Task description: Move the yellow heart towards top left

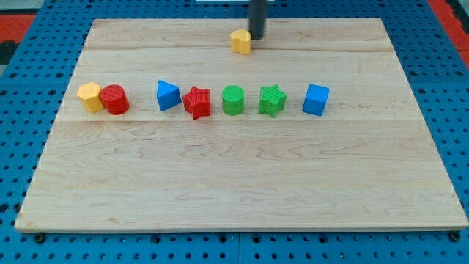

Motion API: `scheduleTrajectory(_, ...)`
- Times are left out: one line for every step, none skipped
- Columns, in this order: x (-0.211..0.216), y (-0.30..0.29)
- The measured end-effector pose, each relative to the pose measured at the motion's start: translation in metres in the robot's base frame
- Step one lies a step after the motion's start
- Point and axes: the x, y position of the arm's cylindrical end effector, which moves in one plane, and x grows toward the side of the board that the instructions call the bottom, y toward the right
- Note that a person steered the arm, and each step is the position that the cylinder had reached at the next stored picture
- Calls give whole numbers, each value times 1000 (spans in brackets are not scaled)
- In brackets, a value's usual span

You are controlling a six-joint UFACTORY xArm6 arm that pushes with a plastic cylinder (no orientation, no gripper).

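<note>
The yellow heart point(240, 42) lies near the view's top, about midway across the wooden board point(242, 183). My tip point(257, 37) comes down from the view's top edge and stands right next to the heart's right side, touching or nearly touching it.
A row of blocks crosses the board's middle: a yellow hexagon point(89, 96), a red cylinder point(114, 99), a blue triangle point(168, 95), a red star point(196, 102), a green cylinder point(233, 100), a green star point(272, 100) and a blue cube point(316, 100). A blue pegboard point(22, 110) surrounds the board.
</note>
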Motion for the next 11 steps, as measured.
scheduleTrajectory(-6, -79)
scheduleTrajectory(-13, -40)
scheduleTrajectory(-12, 21)
scheduleTrajectory(13, 11)
scheduleTrajectory(34, -43)
scheduleTrajectory(39, -84)
scheduleTrajectory(57, -37)
scheduleTrajectory(88, -17)
scheduleTrajectory(97, -49)
scheduleTrajectory(73, -112)
scheduleTrajectory(43, -178)
